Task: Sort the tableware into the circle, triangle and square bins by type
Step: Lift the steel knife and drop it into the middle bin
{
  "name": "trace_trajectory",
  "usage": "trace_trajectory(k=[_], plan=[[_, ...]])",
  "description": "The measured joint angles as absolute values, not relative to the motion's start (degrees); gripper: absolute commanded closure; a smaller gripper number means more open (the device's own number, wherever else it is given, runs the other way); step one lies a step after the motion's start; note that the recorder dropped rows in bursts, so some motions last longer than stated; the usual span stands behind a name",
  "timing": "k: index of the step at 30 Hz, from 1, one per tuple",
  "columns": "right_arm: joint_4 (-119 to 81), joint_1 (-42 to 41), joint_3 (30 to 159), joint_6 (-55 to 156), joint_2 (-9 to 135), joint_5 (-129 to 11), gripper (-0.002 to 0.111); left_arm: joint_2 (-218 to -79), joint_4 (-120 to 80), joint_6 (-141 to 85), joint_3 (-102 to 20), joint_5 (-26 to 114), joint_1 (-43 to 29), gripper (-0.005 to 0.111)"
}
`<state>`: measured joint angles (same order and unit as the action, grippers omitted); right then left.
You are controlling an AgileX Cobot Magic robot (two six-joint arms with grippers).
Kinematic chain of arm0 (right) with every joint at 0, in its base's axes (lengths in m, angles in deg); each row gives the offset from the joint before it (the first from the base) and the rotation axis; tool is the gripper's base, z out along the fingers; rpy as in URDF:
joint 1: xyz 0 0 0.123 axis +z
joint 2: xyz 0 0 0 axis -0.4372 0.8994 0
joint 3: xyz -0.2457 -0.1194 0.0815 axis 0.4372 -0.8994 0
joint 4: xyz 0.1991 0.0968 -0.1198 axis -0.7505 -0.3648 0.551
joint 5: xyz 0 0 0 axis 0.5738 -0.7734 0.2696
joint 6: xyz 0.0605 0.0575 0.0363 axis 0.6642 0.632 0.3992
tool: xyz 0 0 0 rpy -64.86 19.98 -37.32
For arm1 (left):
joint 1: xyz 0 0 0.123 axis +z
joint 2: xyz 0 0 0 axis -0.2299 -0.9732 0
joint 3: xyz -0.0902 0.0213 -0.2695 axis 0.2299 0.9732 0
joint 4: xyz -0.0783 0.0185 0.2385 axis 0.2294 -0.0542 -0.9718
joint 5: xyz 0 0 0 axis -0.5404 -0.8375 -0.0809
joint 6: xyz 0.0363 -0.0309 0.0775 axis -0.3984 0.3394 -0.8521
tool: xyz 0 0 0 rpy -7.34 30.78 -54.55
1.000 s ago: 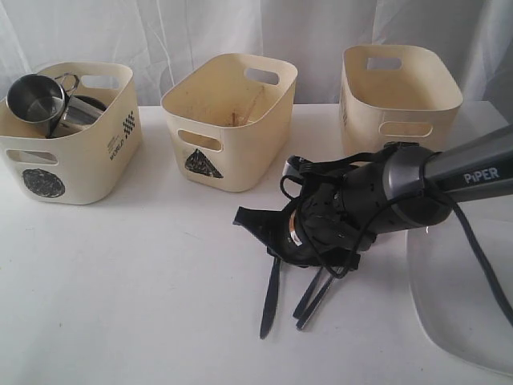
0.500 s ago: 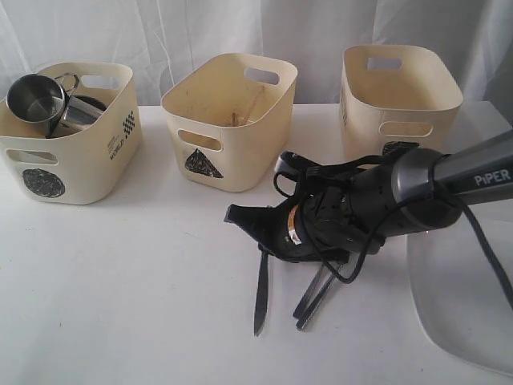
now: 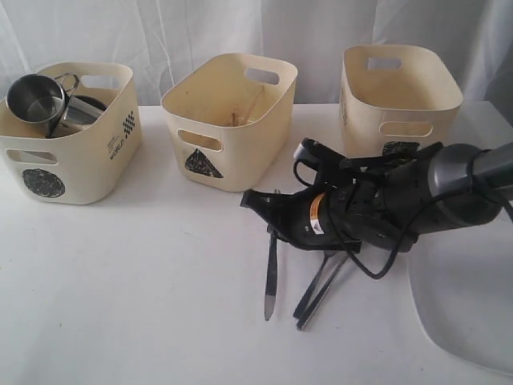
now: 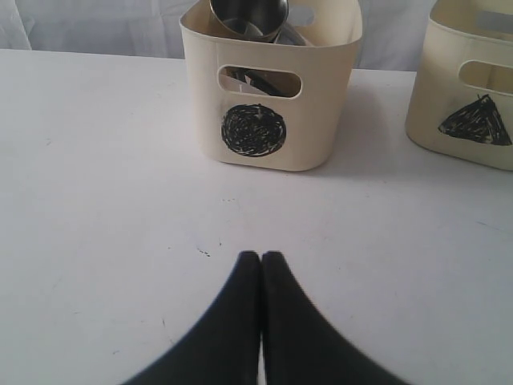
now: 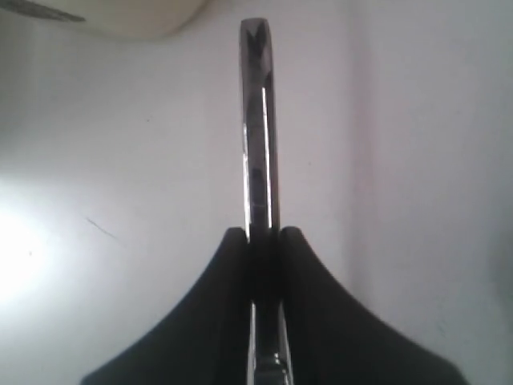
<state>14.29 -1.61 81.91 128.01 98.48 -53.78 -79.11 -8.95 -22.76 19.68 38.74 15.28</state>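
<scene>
My right gripper [image 3: 258, 204] is shut on a steel knife [image 3: 271, 273], which hangs blade-down in front of the triangle bin [image 3: 228, 120]. In the right wrist view the knife's handle [image 5: 256, 120] sticks out past the gripper [image 5: 263, 234]. Two more steel utensils [image 3: 321, 290] lie on the table under the right arm. Two steel mugs [image 3: 36, 96] sit in the circle bin [image 3: 72, 156]. Wooden chopsticks [image 3: 244, 111] rest in the triangle bin. The square bin [image 3: 401, 88] stands at the back right. My left gripper [image 4: 261, 257] is shut and empty, facing the circle bin [image 4: 268, 104].
A large white square plate [image 3: 465, 305] lies at the table's right front corner, partly under the right arm. White curtains hang behind the three bins. The triangle bin [image 4: 473, 96] shows at the edge of the left wrist view.
My right gripper has lifted the knife and carried it slightly right and back toward the bins. The left gripper has not changed.
</scene>
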Motion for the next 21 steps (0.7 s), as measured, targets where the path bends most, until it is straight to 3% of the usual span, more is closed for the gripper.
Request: trace_trajectory(k=[21], plan=[[13.00, -11.84, 81.99, 129.44, 86.77, -32.48, 0.108, -79.11, -8.95, -22.76, 19.68, 38.74, 15.28, 0.107]])
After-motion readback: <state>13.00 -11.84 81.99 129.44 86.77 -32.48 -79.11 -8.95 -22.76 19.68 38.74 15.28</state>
